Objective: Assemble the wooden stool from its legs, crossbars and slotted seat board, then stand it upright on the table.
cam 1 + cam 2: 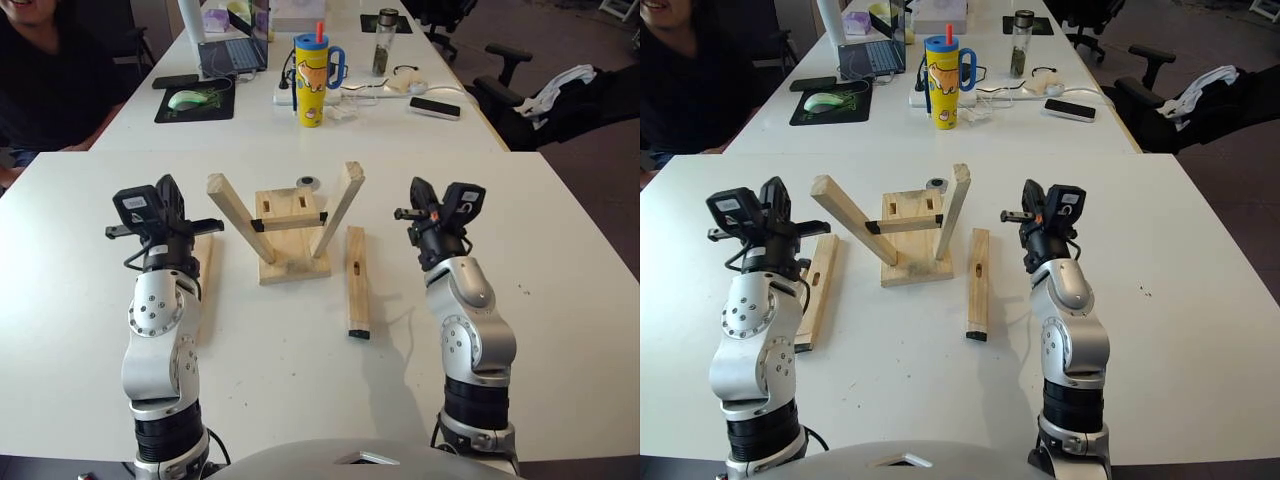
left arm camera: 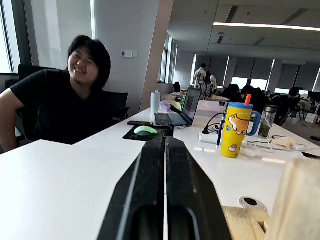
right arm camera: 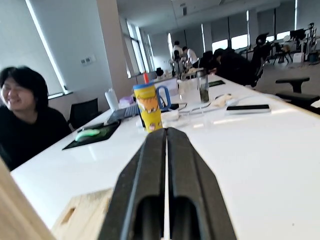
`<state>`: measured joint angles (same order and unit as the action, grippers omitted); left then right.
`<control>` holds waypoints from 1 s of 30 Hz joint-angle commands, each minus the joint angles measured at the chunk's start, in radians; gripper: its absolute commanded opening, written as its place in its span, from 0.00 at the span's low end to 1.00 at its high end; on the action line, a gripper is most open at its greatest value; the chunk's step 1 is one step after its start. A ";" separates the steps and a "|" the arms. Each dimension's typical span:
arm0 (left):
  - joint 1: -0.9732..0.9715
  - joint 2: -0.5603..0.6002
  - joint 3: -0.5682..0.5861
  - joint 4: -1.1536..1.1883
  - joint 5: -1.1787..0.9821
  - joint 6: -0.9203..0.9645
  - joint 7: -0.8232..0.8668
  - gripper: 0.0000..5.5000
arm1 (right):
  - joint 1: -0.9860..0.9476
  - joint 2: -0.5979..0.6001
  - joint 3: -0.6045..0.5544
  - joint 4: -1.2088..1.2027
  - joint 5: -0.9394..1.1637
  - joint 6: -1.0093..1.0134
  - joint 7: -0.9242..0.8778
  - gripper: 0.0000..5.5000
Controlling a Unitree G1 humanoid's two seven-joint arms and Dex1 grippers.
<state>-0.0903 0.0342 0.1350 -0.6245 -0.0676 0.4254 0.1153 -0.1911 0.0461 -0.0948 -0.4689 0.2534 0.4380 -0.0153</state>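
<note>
Part-built stool [image 1: 287, 264] between left jaws and right jaws, both pairs pressed together

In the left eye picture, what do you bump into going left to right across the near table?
First the left gripper → seat board → loose leg lying flat → right gripper.

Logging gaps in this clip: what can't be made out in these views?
Small round item: head views, too small, partly behind the seat board.
A leg: right wrist view, blurred, cut by the edge.
Seat board: left wrist view, cut by the edge, partly behind the left end effector.
</note>
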 commanded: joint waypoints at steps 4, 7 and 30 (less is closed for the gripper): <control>-0.016 0.015 -0.239 0.071 -0.069 0.147 -0.171 0.00 | -0.148 -0.020 0.373 0.128 0.058 0.205 0.249 0.00; -0.056 0.023 -0.198 0.112 -0.050 0.173 -0.146 0.00 | -0.121 -0.038 0.401 0.151 0.041 0.260 0.251 0.00; -0.342 0.550 0.156 0.726 -0.157 -0.087 -0.618 0.00 | -0.460 -0.222 0.083 0.815 0.045 -0.228 0.576 0.00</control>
<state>-0.3307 0.5163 0.2394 0.0256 -0.1975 0.4024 -0.4577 -0.6069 -0.1778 -0.0230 0.2969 0.2926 0.2497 0.4974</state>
